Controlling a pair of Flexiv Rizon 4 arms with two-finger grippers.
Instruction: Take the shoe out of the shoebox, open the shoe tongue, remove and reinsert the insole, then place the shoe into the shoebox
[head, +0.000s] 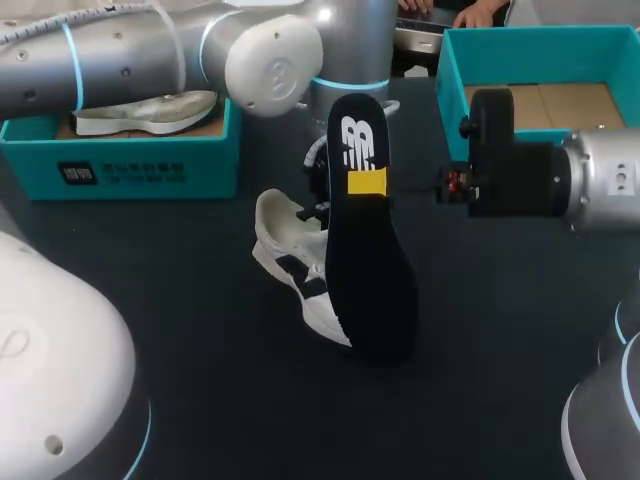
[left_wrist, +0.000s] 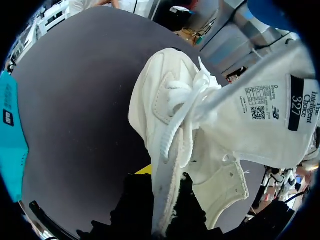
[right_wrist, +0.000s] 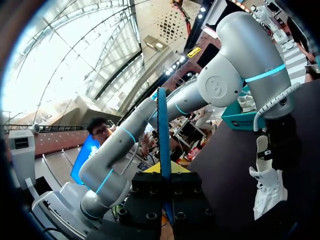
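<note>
1. Two grippers are engaged. My right gripper (right_wrist: 164, 170) is clamped on the insole (head: 370, 260), held upright beside the shoe (head: 285, 255). My left gripper (left_wrist: 165, 176) is clamped on the shoe's collar edge; the shoe lies on the table (head: 200, 380).
2. Step, as I judge it: insole out, reinsertion pending. Next I must aim the insole's toe into the opening, with the tongue (left_wrist: 260, 125) clear.
3. Count: one insole; two shoes, the second shoe (head: 150, 108) inside the left shoebox (head: 200, 165); two shoeboxes, including the right shoebox (head: 452, 80).
</note>
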